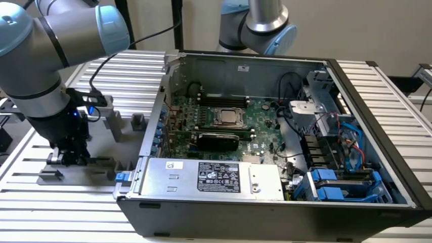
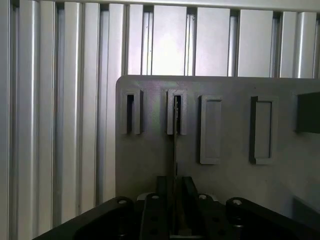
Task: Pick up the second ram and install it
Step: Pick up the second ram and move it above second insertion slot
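The second ram [image 2: 175, 145] is seen edge-on as a thin stick, its far end standing in a slotted grey holder block [image 2: 176, 112] on the grey holder plate [image 2: 150, 160]. My gripper [image 2: 175, 184] is lowered over its near end. One black finger [image 2: 162, 192] stands on each side of the stick, a narrow dark gap showing on both sides. In the exterior view my gripper [image 1: 68, 156] reaches down to the holder plate [image 1: 101, 144] at that view's left, beside the open computer case [image 1: 270, 136].
The case holds a green motherboard [image 1: 223, 121] with a CPU socket [image 1: 229, 117], long black slot strips [image 1: 223, 96] behind it and a power supply [image 1: 216, 177] in front. More grey holder blocks [image 2: 211, 130] stand on the plate. A second arm [image 1: 260, 25] rises behind the case.
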Robot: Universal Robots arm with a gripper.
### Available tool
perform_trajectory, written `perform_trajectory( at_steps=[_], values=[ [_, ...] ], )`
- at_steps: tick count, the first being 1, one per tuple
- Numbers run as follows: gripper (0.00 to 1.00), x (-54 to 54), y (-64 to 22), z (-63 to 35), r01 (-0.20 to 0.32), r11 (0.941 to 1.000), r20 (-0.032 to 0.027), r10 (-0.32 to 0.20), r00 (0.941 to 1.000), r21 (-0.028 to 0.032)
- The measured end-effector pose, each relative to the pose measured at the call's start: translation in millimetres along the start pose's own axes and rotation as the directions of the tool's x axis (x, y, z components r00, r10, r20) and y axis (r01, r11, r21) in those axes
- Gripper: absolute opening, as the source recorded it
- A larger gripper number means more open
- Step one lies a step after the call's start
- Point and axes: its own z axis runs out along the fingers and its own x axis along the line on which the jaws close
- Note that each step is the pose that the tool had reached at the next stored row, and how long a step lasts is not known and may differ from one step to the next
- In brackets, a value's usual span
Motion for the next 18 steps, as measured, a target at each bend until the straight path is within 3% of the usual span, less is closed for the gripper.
perform_trajectory(
  at_steps=[3,4,18],
  values=[
    [0.25,0.0,0.1,-0.1,0.000,1.0000,0.0025,0.000,1.0000,0.0000],
    [0.18,0.0,0.0,0.0,0.000,1.0000,0.0036,0.000,1.0000,0.0000],
    [0.13,0.0,0.0,0.0,-0.033,0.9994,0.0063,0.033,0.9994,0.0005]
  ],
)
